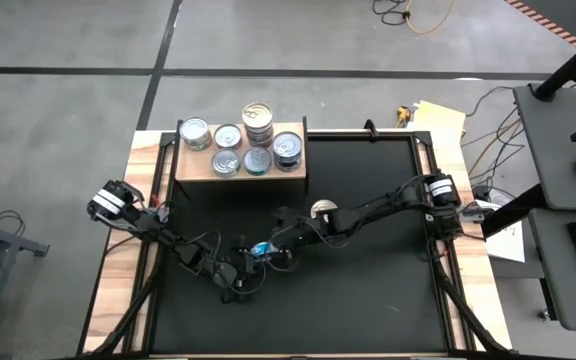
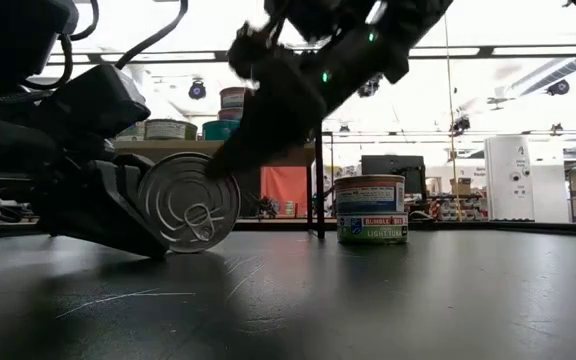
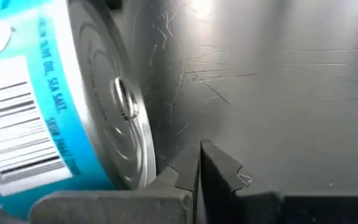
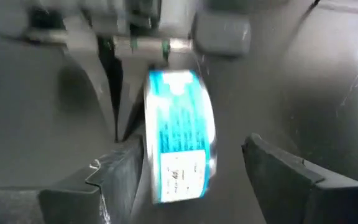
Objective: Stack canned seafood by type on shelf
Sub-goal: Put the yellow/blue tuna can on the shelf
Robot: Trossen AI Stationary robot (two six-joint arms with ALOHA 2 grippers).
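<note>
A blue-labelled tin [image 1: 260, 249] stands on its edge on the black table [image 1: 368, 300], between the parted fingers of the right gripper [image 4: 197, 168] and just beside the left gripper [image 3: 199, 163], whose fingers are pressed together on nothing. Two other tins, one on top of the other, sit farther back. Beyond, more tins crowd the wooden shelf [image 1: 193, 168].
</note>
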